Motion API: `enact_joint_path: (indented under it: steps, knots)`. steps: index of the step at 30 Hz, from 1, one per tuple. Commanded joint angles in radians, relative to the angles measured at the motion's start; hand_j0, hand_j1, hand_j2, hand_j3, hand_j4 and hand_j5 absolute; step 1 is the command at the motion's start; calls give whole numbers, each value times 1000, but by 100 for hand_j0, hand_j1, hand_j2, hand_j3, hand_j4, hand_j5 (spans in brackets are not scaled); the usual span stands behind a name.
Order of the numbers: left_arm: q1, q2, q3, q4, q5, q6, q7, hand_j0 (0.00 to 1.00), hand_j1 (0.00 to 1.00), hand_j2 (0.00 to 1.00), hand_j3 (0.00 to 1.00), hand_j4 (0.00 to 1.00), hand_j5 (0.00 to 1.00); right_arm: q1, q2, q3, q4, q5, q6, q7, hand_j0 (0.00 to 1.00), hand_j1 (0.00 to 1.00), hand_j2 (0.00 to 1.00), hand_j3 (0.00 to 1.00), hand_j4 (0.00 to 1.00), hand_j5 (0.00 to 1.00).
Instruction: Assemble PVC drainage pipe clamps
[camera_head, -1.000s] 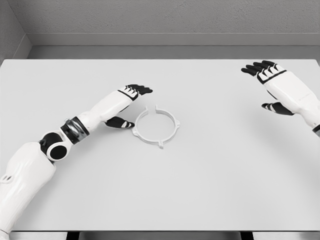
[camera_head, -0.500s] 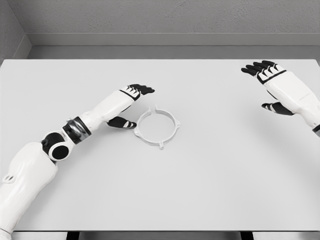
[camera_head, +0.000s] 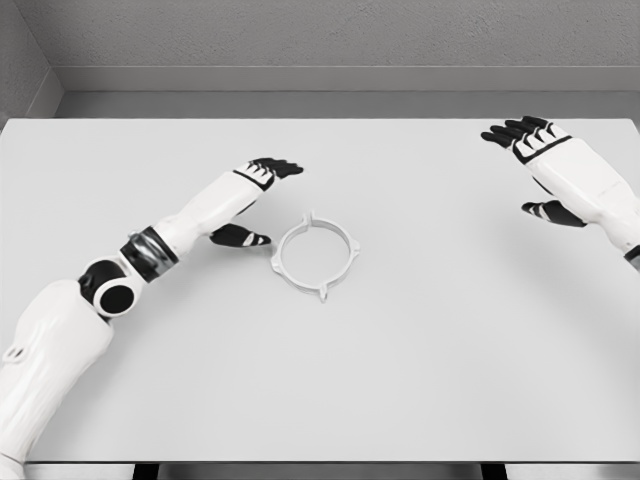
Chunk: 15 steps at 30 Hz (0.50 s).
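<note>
Clamp ring (camera_head: 316, 254) stayed in place as the open left robot hand (camera_head: 252, 198) drew back.

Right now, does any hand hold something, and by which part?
Nothing is held. The left hand is open beside the clamp ring; the right hand is open, far away.

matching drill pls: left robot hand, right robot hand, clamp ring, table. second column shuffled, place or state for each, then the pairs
Column 1
1. left robot hand
2. right robot hand
3. clamp ring
4. table

Column 2
A. lying flat near the middle of the tabletop, held by nothing
B. open, far right, well away from the ring
C. white surface under everything
D. open, just left of the ring, not grasping it

Pairs: 1-D, 2-B, 3-A, 4-C
</note>
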Motion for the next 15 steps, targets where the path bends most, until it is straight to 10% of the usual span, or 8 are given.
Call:
enact_joint_path:
  steps: [1,15]
  knots:
    - [2,10,11,-20,14,0,1,100,100,100,100,100,100,-6,5,30,1,-5,1,0,100,100,100,100,100,100]
    - [44,229,106,-102,80,0,2,100,100,100,100,100,100,-376,117,501,266,40,1,6,100,100,100,100,100,100]
